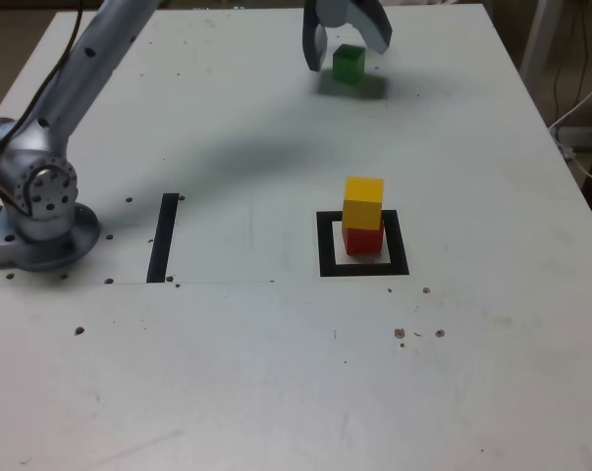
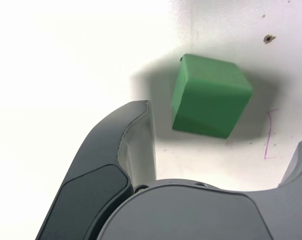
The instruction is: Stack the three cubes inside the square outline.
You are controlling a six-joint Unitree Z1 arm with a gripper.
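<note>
The stack is standing two high, so the task looks roughly two-thirds done: the red cube (image 1: pixel 363 241) is sitting on the white centre of the black square outline (image 1: pixel 327 265), and the yellow cube (image 1: pixel 363 202) is resting on top of it. The outline is lying inward from the bench's (image 1: pixel 227 392) right edge in the exterior view. What is remaining is the green cube (image 1: pixel 349 64), which is sitting alone near the bench's far edge, toward the far right corner in that view. It is still needing to be gripped, lifted and set on the yellow one.

The claw (image 1: pixel 348 61) is gaping wide at the green cube, its jaws standing apart on either side and holding nothing.

As for direction, no cube is showing a long axis, all being about equal-sided. The red and yellow cubes are facing nearly square with the outline's sides, as far as the exterior view is showing. The green cube is lying flat on the bench, its sides looking slightly turned against the claw in the wrist view.
</note>
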